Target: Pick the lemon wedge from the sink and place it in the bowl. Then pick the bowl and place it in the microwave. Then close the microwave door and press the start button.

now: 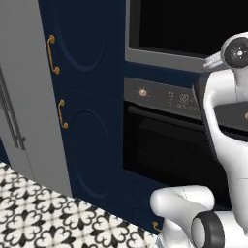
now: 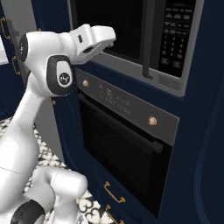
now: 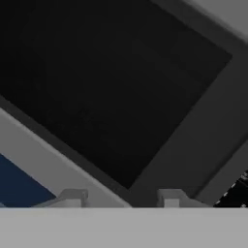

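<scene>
The microwave door (image 2: 118, 26) looks already shut against its grey frame, directly ahead of your hand (image 3: 121, 196), whose tips stand partly apart, holding nothing. The keypad (image 2: 175, 35) lies to the hand's right, beyond the vertical handle (image 2: 148, 41); reach that way.

My arm rises from the base, bends at the elbow and reaches forward at about shoulder height, wrist roughly level. In the hand view my gripper (image 3: 121, 197) shows two finger tips (image 3: 72, 197) standing apart with nothing between them.
</scene>
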